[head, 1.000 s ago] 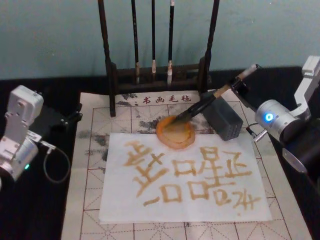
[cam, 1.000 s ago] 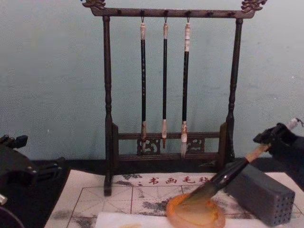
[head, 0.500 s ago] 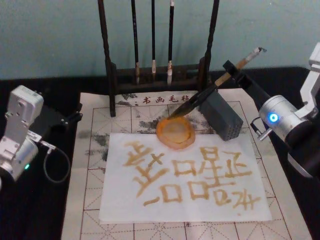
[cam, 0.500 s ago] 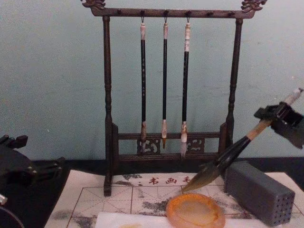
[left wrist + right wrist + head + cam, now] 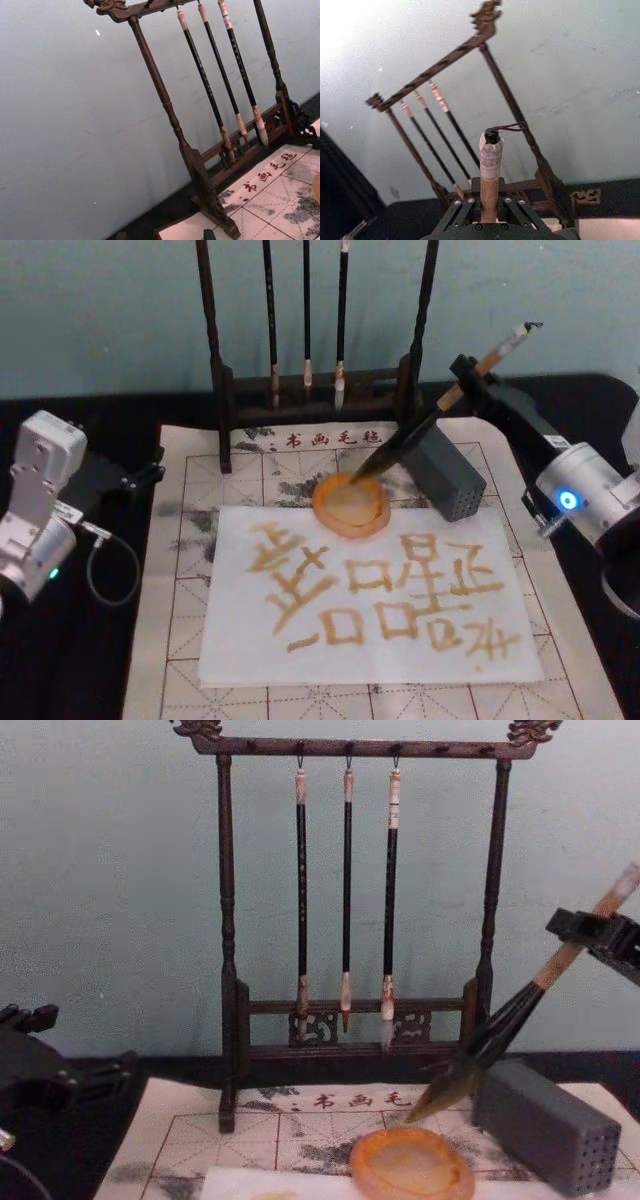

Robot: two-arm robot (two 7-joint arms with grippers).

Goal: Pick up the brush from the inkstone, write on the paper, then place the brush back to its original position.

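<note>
The right gripper [image 5: 466, 383] reaches in from the right, near the rack's [image 5: 315, 390] right post, and is clenched on the brush [image 5: 420, 427] at its tan handle. The brush slants down and to the left, whitish end high and dark tip low.

From the head view the tip seems to lie on the far rim of the inkstone [image 5: 350, 531]. The chest view corrects that. There the tip hangs in the air above the inkstone [image 5: 412, 1182], a clear gap under it, just left of the grey block [image 5: 545, 1125]. It also shows the gripper [image 5: 590, 933] up at about the height of the thin brushes' [image 5: 346, 870] lower halves.

The right wrist view gives the grip itself: black fingers [image 5: 462, 210] press on the handle [image 5: 490, 175] from both sides, with the pale wrapped end and its cord loop standing above them.

Only the head view takes in the whole paper [image 5: 250, 650]. It lies on the grid mat [image 5: 190, 540], covered in amber characters, with the inkstone at its far edge.

The left gripper [image 5: 150, 472] sits parked off the mat on the left; how it stands I cannot tell. Its wrist view looks at the rack [image 5: 165, 100] and a corner of the mat [image 5: 280, 185] with red characters.
</note>
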